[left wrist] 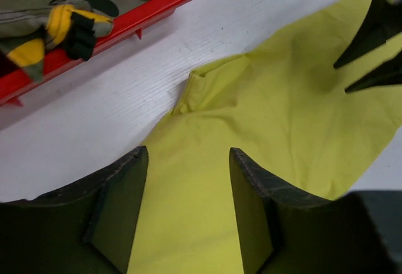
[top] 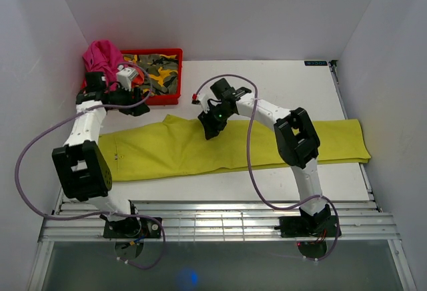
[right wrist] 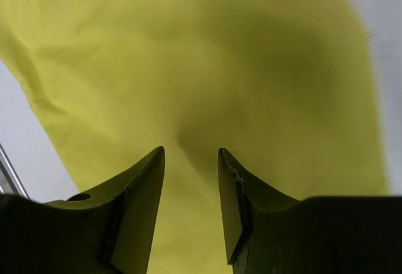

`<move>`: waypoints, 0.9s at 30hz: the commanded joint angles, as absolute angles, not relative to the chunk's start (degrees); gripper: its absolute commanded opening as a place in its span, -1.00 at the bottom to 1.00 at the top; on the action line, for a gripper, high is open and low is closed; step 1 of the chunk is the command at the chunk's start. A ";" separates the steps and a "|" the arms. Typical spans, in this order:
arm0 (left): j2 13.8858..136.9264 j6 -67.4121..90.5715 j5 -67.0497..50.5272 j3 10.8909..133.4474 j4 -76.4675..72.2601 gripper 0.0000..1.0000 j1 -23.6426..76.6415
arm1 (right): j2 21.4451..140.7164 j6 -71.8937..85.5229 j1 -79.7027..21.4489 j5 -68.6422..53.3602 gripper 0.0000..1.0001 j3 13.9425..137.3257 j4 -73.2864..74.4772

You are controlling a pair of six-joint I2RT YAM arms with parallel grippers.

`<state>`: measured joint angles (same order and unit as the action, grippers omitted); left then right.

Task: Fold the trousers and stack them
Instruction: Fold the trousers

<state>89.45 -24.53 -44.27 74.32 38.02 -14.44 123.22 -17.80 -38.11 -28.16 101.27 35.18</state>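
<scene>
Now: red bin [top: 167, 96] holds camouflage cloth [top: 159, 71], pink cloth [top: 100, 54]; left hand [left wrist: 188, 154], right hand [right wrist: 191, 153] both apart over trousers [top: 173, 149].

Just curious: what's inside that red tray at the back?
The red tray holds camouflage-patterned cloth, with a pink cloth heaped at its left end. Anything beneath them is covered.

Red plastic bin [top: 167, 97] sits at the upper left of the top view, on the far left corner of the white table [top: 287, 84]. Inside it lies a camouflage garment [top: 159, 71] in olive, black and yellow. A magenta garment [top: 101, 56] is heaped over the bin's left end. In the left wrist view the bin's rim crosses the upper left corner. White panels [top: 220, 11] enclose three sides. Metal slats [top: 220, 217] run along the lower edge. A small dark label [top: 315, 63] lies at the table's far right corner, text unreadable.
</scene>
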 commanded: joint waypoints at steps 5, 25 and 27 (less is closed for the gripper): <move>101.84 -16.08 -33.84 78.83 26.46 0.20 -3.26 | 119.90 -21.88 -41.75 -20.84 -0.10 92.21 38.94; 111.36 -18.89 -20.22 81.38 26.81 -1.00 5.54 | 116.45 -26.89 -47.63 -9.41 -0.09 78.31 34.19; 111.97 -19.25 -19.52 82.96 26.11 -1.00 5.71 | 116.81 -27.77 -48.95 -7.39 -0.09 77.44 34.10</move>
